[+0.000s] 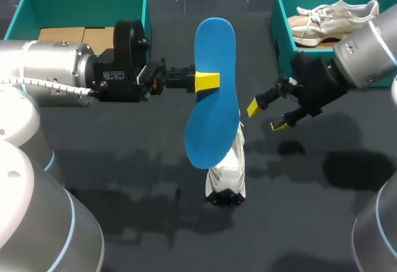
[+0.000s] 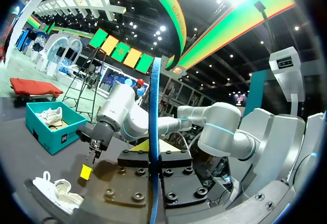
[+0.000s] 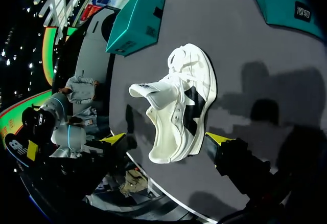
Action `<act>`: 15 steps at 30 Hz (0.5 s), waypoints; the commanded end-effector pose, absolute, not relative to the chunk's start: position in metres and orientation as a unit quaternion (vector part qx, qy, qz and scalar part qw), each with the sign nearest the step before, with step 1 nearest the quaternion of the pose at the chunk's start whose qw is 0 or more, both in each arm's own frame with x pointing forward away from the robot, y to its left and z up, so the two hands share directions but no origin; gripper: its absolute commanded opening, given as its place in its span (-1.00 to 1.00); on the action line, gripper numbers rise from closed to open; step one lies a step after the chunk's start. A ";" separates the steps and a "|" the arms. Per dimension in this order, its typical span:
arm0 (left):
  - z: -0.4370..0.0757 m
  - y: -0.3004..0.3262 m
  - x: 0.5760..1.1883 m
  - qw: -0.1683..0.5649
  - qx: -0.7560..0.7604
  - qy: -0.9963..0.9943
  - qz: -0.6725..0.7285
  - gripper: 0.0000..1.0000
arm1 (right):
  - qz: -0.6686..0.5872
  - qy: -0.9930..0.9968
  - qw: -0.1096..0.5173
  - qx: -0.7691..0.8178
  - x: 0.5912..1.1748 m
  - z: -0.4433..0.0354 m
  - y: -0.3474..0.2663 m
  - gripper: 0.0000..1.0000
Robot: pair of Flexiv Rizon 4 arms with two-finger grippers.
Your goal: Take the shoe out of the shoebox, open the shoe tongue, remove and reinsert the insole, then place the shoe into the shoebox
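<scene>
Holding the insole (image 1: 214,92) clear of the table (image 1: 124,222), the left gripper (image 1: 206,81) has both fingers clamped on one long edge near mid-length. In the left wrist view the sheet stands edge-on and straight between the fingers. The shoe (image 3: 179,111) rests on the table below the insole, out of both boxes, with its tongue (image 3: 153,91) pulled out. The right gripper (image 1: 267,115) hangs just beside the insole, fingers spread wide and holding nothing. Its wrist view looks down on the shoe.

Handling, by judgement:
- The insole looks thin, light and flexible. It should bend readily if pushed against the shoe, so a hold nearer the heel end with the toe end led in first seems safest.
- The shoe looks light and soft in the upper, and is likely to slide on the smooth table. Steadying it at the heel collar or sidewall would help.

Not determinable:
- In the head view the insole covers most of the shoe, leaving only one end showing.
- The inside of the shoe is not visible to any depth.
- The right box (image 1: 280,23) is cut off at the edge and holds a second shoe (image 1: 335,17).
</scene>
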State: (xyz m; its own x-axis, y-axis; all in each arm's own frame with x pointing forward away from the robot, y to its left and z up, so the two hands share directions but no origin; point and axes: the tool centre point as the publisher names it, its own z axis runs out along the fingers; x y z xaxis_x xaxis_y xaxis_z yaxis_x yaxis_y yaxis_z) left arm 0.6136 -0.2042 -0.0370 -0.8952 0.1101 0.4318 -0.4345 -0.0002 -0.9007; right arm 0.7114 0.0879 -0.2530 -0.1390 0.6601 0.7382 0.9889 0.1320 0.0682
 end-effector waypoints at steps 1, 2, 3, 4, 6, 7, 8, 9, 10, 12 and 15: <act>-0.038 -0.206 0.613 0.194 0.120 -0.679 0.698 -1.00 | -0.316 -0.685 0.315 -0.576 0.711 -0.245 0.067 1.00; -0.038 -0.206 0.613 0.194 0.120 -0.679 0.698 -1.00 | -0.316 -0.685 0.315 -0.576 0.711 -0.245 0.067 1.00; -0.038 -0.206 0.613 0.194 0.120 -0.679 0.698 -1.00 | -0.316 -0.685 0.315 -0.576 0.711 -0.245 0.067 1.00; -0.038 -0.206 0.613 0.194 0.120 -0.679 0.698 -1.00 | -0.316 -0.685 0.315 -0.576 0.711 -0.245 0.067 1.00; -0.038 -0.206 0.613 0.194 0.120 -0.679 0.698 -1.00 | -0.316 -0.685 0.315 -0.576 0.711 -0.245 0.067 1.00; -0.038 -0.206 0.613 0.194 0.120 -0.679 0.698 -1.00 | -0.316 -0.685 0.315 -0.576 0.711 -0.245 0.067 1.00; -0.038 -0.206 0.613 0.194 0.120 -0.679 0.698 -1.00 | -0.316 -0.685 0.315 -0.576 0.711 -0.245 0.067 1.00; -0.038 -0.207 0.613 0.184 0.109 -0.679 0.702 -1.00 | -0.320 -0.676 0.331 -0.576 0.713 -0.243 0.067 1.00; -0.039 -0.207 0.614 0.176 0.095 -0.678 0.708 -1.00 | -0.330 -0.670 0.339 -0.572 0.714 -0.241 0.066 1.00; -0.039 -0.208 0.616 0.148 0.065 -0.679 0.716 -1.00 | -0.334 -0.665 0.349 -0.570 0.716 -0.235 0.065 1.00; -0.040 -0.209 0.623 0.087 0.010 -0.687 0.721 -1.00 | -0.351 -0.657 0.362 -0.561 0.719 -0.224 0.063 1.00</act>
State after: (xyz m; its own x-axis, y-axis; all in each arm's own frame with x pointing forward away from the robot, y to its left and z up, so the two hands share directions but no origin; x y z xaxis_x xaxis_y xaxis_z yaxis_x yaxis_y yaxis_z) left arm 0.6176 -0.2048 -0.0375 -0.9620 0.1074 0.2511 -0.2552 -0.0260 -0.9665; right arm 0.7172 0.0686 -0.2242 -0.1101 0.4987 0.8598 0.9910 0.1213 0.0565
